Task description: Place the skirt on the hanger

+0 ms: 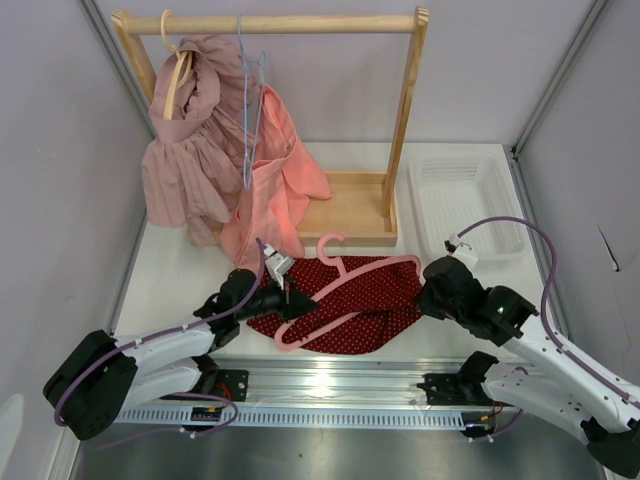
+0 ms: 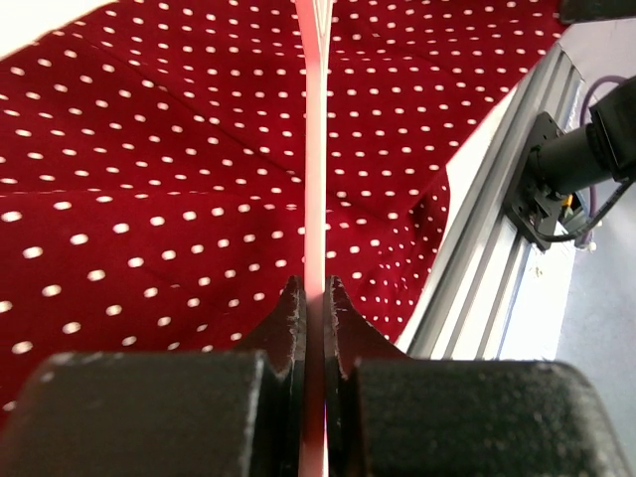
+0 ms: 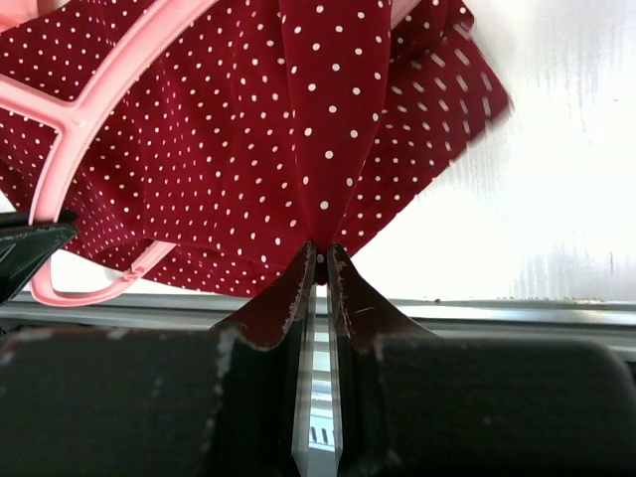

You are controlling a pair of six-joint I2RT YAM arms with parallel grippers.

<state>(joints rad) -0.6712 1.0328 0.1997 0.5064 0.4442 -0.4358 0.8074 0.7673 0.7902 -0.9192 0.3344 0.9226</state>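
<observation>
Left hand (image 2: 316, 298) pinching hanger (image 2: 316, 139) bar above skirt (image 2: 149, 199); my right hand (image 3: 322, 260) pinching skirt fold. Draping step beginning, I judge; next needing fold drawn over hanger arm.

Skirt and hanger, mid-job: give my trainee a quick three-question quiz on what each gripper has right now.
1. True or false: the left gripper is shut on the hanger.
2. What is pinched in the right gripper? A) the skirt B) the hanger C) nothing
3. Fill in: the skirt's fabric is dark red with small white ___.

Key: 1 true; 2 A; 3 dots.
</observation>
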